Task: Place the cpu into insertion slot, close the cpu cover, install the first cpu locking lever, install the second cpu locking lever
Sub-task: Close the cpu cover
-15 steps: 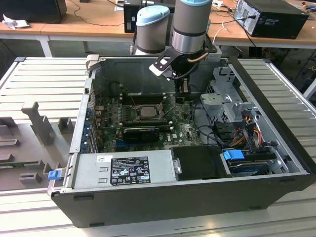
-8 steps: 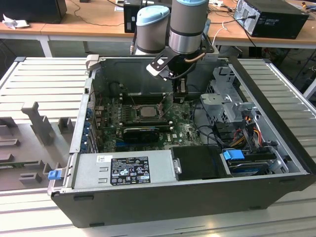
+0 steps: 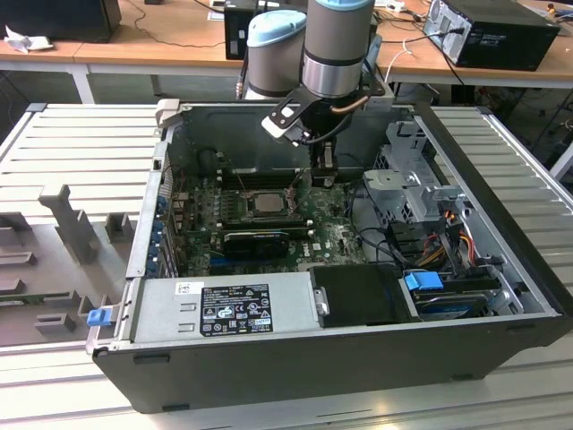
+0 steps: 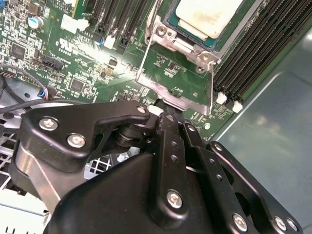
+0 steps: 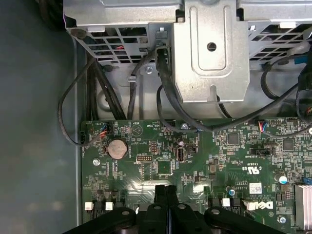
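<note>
The cpu (image 4: 209, 17), pale silver-beige, lies seated in the insertion slot (image 4: 170, 23) on the green board; the exterior view has the cpu (image 3: 266, 202) mid-board. The cpu cover (image 4: 146, 80), a silvery frame with a square window, stands raised on its hinge and tilts away from the chip. My gripper (image 4: 168, 117) is shut, its black tips touching the cover's free edge. In the first wrist view the gripper (image 5: 165, 190) hangs with fingers pressed together above the board. In the exterior view the gripper (image 3: 324, 177) hangs inside the case, to the exterior view's right of the socket.
Long black ram slots (image 4: 253, 53) flank the socket. A metal drive cage (image 3: 414, 184) with black cables (image 5: 163, 92) stands to the exterior view's right. The power supply (image 3: 224, 305) fills the case front. A coin battery (image 5: 117, 147) sits on the board.
</note>
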